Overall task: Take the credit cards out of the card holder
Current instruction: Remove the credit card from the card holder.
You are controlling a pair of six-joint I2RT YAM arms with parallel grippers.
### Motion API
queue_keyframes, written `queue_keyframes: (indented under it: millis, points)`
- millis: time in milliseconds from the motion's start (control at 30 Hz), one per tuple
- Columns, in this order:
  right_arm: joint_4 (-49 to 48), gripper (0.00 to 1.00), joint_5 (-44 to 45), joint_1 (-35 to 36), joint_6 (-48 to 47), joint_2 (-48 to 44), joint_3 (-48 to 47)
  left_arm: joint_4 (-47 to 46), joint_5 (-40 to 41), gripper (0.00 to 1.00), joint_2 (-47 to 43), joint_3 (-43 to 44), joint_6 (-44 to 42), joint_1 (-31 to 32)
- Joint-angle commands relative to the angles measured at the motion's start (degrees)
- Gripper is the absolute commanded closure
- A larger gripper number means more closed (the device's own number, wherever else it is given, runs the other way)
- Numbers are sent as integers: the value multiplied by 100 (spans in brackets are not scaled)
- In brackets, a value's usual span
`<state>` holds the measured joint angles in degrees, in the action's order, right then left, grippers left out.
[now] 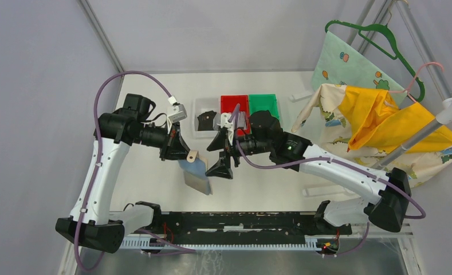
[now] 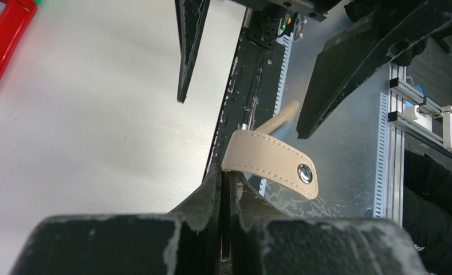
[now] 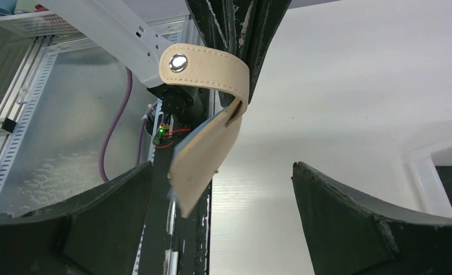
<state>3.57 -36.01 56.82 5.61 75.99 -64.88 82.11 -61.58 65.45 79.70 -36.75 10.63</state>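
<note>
Pinching the beige leather card holder (image 1: 196,176), our left gripper (image 1: 186,153) dangles it lengthwise. Beside the holder, our right gripper (image 1: 221,153) stands spread, facing it.

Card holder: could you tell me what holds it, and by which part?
The left gripper clamps the card holder by its upper edge, beside the snap tab; right gripper open.

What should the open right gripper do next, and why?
Probably ease the right gripper forward and close on the lower hanging part of the card holder. The left gripper is shut on the holder near its snap tab, holding it off the table, and the holder hangs between the right gripper's open fingers. No card edge shows yet.
</note>
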Motion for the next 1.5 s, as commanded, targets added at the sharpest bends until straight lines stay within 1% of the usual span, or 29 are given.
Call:
queue_keyframes:
  millis: [0, 67, 167, 300, 367, 500, 633, 667, 700, 733, 767, 800, 833, 867, 933, 967, 1000, 1033, 1100, 1200, 1367, 1467]
  points:
    - [279, 4, -23, -133, -181, -479, -269, -248, -145, 98, -102, 165, -277, 13]
    - [412, 5, 5, -150, -229, -563, -344, -245, -176, 98, -103, 168, -272, 17]
    - [34, 6, -273, -146, 22, -590, -204, -248, -196, 98, -102, 213, -254, 18]
    - [-183, 10, -456, -89, 146, -348, -149, -263, -258, 98, -102, 297, -191, 13]
    - [-257, 15, -554, -52, 190, -189, -206, -315, -248, 98, -103, 314, -119, 18]
    - [-200, 29, -535, 43, 218, 128, -363, -382, -214, 98, -103, 357, -29, 23]
    - [-109, 47, -464, 142, 269, 447, -608, -537, -244, 98, -103, 402, 121, 25]
    - [-87, 54, -463, 160, 285, 522, -699, -585, -252, 98, -103, 408, 172, 29]
    - [-62, 62, -441, 171, 302, 578, -771, -631, -257, 98, -103, 417, 219, 27]
    - [-46, 75, -396, 167, 328, 617, -852, -668, -263, 98, -97, 431, 266, 27]
    - [-37, 95, -310, 166, 360, 636, -917, -700, -277, 98, -99, 449, 311, 22]
    - [-50, 100, -198, 163, 400, 622, -970, -737, -275, 97, -102, 456, 359, 26]
    - [-158, 100, -132, 151, 449, 577, -971, -798, -270, 88, -107, 439, 414, 31]
    - [-296, 100, -126, 125, 565, 510, -939, -868, -267, 73, -125, 404, 474, 29]
    - [-943, 100, -258, 22, 905, 306, -728, -971, -297, 48, -181, 292, 558, 22]
    - [-1411, 100, -379, -55, 1163, 171, -538, -1010, -334, 37, -226, 222, 575, 30]
    - [-1939, 100, -487, -160, 1430, 6, -356, -1059, -381, 30, -277, 161, 592, 31]
    - [-2416, 100, -569, -268, 1764, -139, -76, -1105, -421, 25, -331, 107, 617, 30]
    - [-3470, 100, -709, -450, 2418, -434, 434, -1135, -626, 21, -414, 53, 625, 22]
    - [-4624, 100, -801, -641, 3162, -631, 916, -1135, -1094, 21, -486, -5, 664, 27]
    - [-5861, 100, -693, -674, 4018, -614, 1269, -1107, -1901, 28, -465, -54, 859, 26]
    - [-6587, 100, -502, -672, 4517, -522, 1462, -1104, -2100, 38, -439, -36, 904, 22]
